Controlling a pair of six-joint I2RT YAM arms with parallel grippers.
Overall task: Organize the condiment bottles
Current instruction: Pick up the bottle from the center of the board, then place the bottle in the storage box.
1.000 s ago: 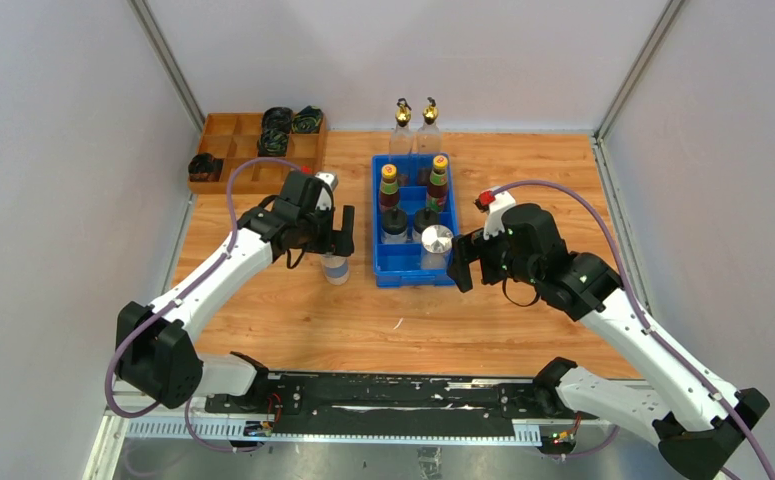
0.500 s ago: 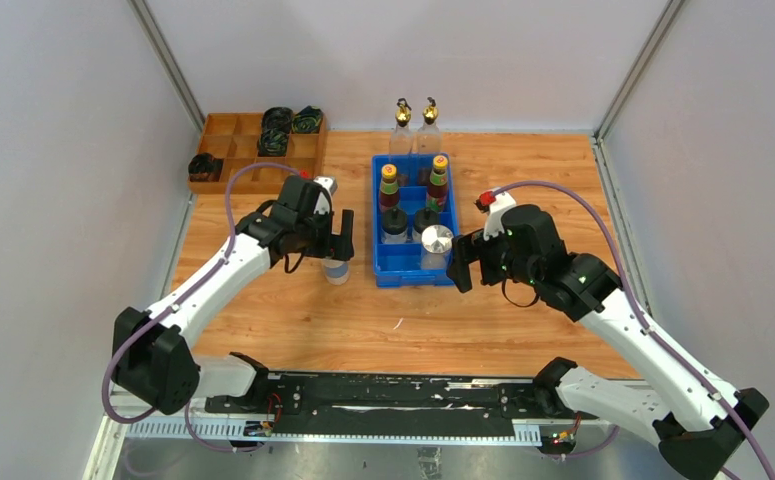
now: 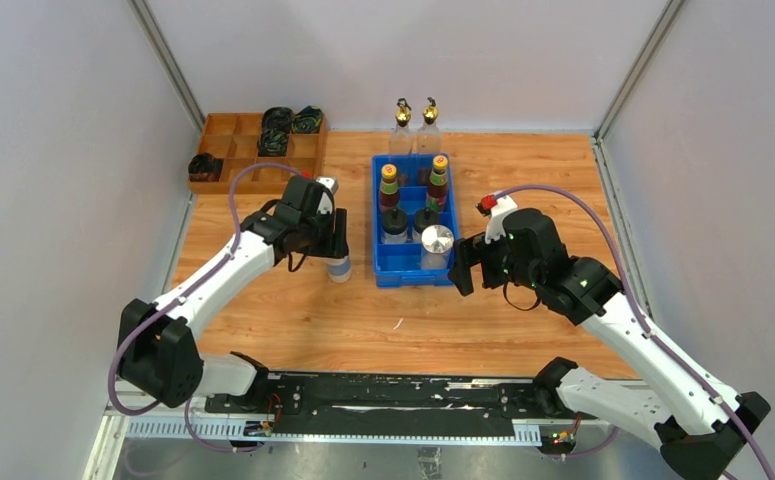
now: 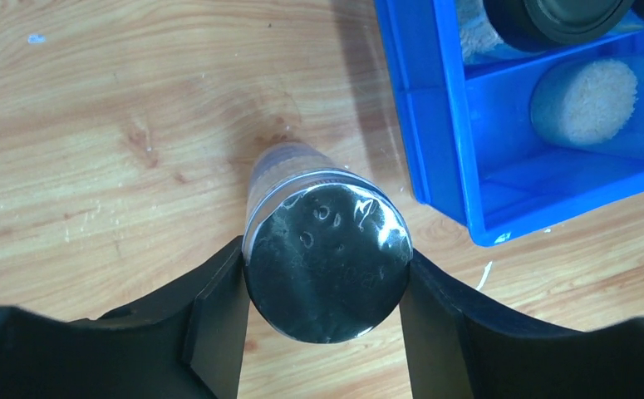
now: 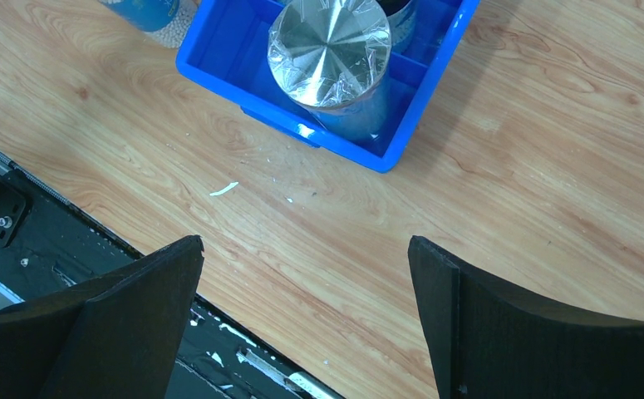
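Left claw (image 4: pixel 322 283) clamped on shaker (image 4: pixel 326 266), upright just left of blue bin (image 4: pixel 435 150), mid-tabletop (image 4: pixel 94 125). Right claw (image 5: pixel 306 243) wide apart, empty, by bin's near-right corner. Second shaker (image 5: pixel 331 50) inside bin.

- The left arm (image 3: pixel 225 268), at 8 o'clock in the overhead view: white link shells, black joint housings and a chunky black shoulder block.
- The right arm (image 3: pixel 653 345), at 4 o'clock: the same white-and-black build, with small green lights (image 3: pixel 509 238) on its dark wrist housing.
- A mauve-grey right cable (image 3: pixel 553 185) runs along that arm, and a matching left cable (image 3: pixel 235 188) along the other.
- A red cap (image 3: pixel 484 201) tops a white bracket at the wrist's 11 o'clock corner.
- The left gripper (image 4: pixel 325 287): matte black, broad, flat inner faces.
- The right gripper (image 5: pixel 306 245): matte black, wedge-shaped, sharp-edged.
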